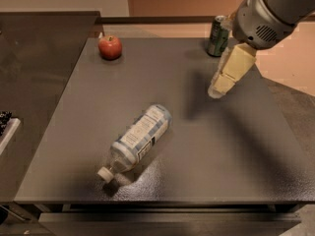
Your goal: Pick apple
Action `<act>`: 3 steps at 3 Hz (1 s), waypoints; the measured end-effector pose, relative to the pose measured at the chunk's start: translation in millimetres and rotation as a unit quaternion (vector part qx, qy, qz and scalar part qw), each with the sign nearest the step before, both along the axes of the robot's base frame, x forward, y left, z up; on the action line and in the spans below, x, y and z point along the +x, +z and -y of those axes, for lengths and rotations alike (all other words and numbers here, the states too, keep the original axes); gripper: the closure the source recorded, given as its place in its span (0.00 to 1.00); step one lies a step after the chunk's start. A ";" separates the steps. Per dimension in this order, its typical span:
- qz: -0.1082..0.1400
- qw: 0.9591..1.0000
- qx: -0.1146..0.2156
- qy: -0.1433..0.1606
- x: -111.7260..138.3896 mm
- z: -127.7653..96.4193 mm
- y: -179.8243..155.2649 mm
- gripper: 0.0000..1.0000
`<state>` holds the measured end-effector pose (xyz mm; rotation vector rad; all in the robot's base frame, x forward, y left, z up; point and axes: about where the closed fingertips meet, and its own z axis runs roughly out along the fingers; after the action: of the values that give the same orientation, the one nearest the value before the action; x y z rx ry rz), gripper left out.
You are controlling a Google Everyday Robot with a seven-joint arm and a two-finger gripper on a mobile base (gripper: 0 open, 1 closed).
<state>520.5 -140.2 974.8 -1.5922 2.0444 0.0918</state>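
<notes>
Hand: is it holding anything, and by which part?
Nothing is held. The hand hangs over the right side of the table; the apple sits apart at the far left.

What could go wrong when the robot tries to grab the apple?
The gripper hangs over the right side of the table, far from the apple at the back left corner. The green can stands close beside the arm, so a swing might knock it over. The apple is round and near the edge, so a nudge might roll it off.

Gripper [217, 89]: over our desk [162, 75], right side, near the can [218, 36].
Path: bare desk toward the apple [110, 47].
Obstacle: bottle [136, 138], front centre.
</notes>
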 end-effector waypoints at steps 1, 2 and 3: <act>0.009 1.000 0.023 -0.003 32.8 -31.4 -7.4 0.00; 0.019 0.999 0.040 -0.008 62.3 -64.0 -14.8 0.00; 0.023 0.998 0.059 -0.023 92.0 -93.4 -27.3 0.00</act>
<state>612.5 -46.7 947.4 -1.4603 2.0011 0.1545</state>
